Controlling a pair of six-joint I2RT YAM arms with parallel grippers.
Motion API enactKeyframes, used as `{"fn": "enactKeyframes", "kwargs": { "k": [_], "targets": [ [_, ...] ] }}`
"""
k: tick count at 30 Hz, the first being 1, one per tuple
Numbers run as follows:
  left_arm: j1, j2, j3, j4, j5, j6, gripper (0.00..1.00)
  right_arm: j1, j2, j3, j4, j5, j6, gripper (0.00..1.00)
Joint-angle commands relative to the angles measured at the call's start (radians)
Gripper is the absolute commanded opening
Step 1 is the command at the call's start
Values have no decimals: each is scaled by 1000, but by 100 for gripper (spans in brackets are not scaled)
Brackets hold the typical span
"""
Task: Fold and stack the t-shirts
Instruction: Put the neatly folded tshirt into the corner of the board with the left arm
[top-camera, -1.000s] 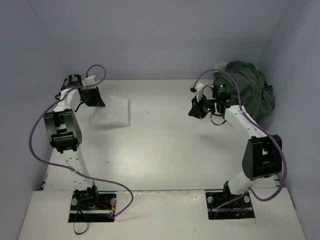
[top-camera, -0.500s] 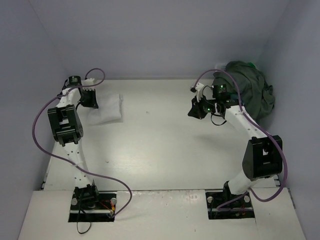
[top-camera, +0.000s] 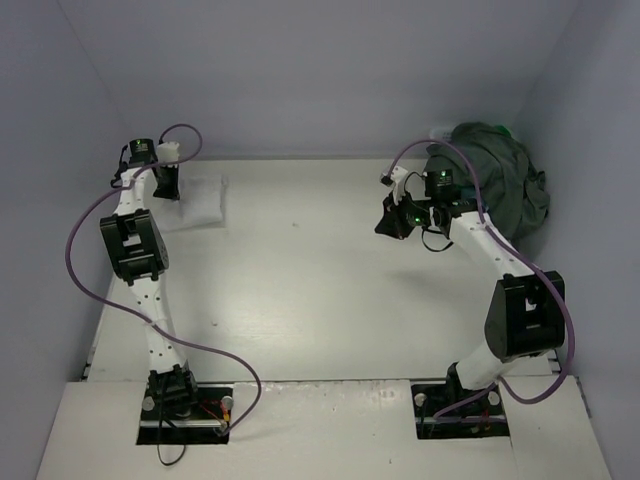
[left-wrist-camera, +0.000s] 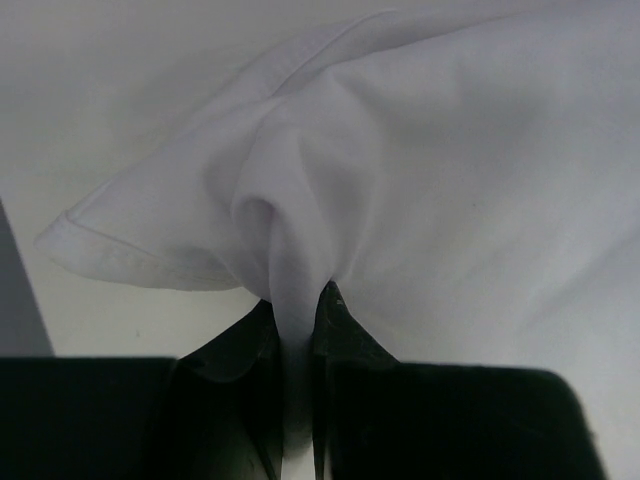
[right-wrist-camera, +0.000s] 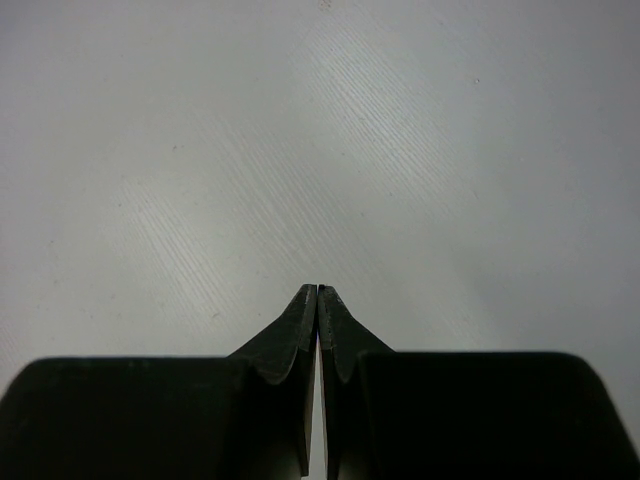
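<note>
A folded white t-shirt (top-camera: 199, 200) lies at the far left of the table, close to the left wall. My left gripper (top-camera: 167, 192) is shut on a pinched ridge of it; in the left wrist view the white t-shirt (left-wrist-camera: 420, 170) bunches up between the two black fingers (left-wrist-camera: 345, 325). A heap of t-shirts (top-camera: 497, 180) sits at the far right, dark olive-grey on top with a sliver of bright green behind. My right gripper (top-camera: 386, 224) hangs left of that heap, shut and empty; the right wrist view has its tips (right-wrist-camera: 317, 292) pressed together above bare table.
The white table (top-camera: 320, 280) is boxed in by pale walls on the left, back and right. Purple cables loop from both arms. A bit of a white basket (top-camera: 440, 131) shows behind the heap.
My left gripper has dragged the white t-shirt left and toward the back corner. The right arm has stayed still.
</note>
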Motion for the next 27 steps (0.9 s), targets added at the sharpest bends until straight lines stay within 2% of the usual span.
{"fn": "enactKeyframes", "kwargs": {
  "k": [1, 9, 12, 14, 18, 22, 27],
  "targets": [
    [8, -2, 90, -6, -53, 35, 0, 0, -23, 16, 36, -33, 10, 0],
    [7, 36, 122, 15, -93, 61, 1, -2, -14, 16, 34, -36, 16, 0],
    [8, 32, 125, 22, -102, 43, 29, 0, -11, 14, 36, -36, 16, 0],
    [8, 15, 118, 37, -113, 38, 37, 0, -9, 16, 34, -39, 16, 0],
    [4, -2, 118, 52, -149, 52, 44, 3, -9, 20, 34, -42, 19, 0],
    [2, -8, 127, 68, -186, 55, 45, 3, -14, 16, 34, -42, 19, 0],
    [2, -121, 9, 162, -225, 35, 48, 3, -19, 16, 34, -46, 21, 0]
  ]
}}
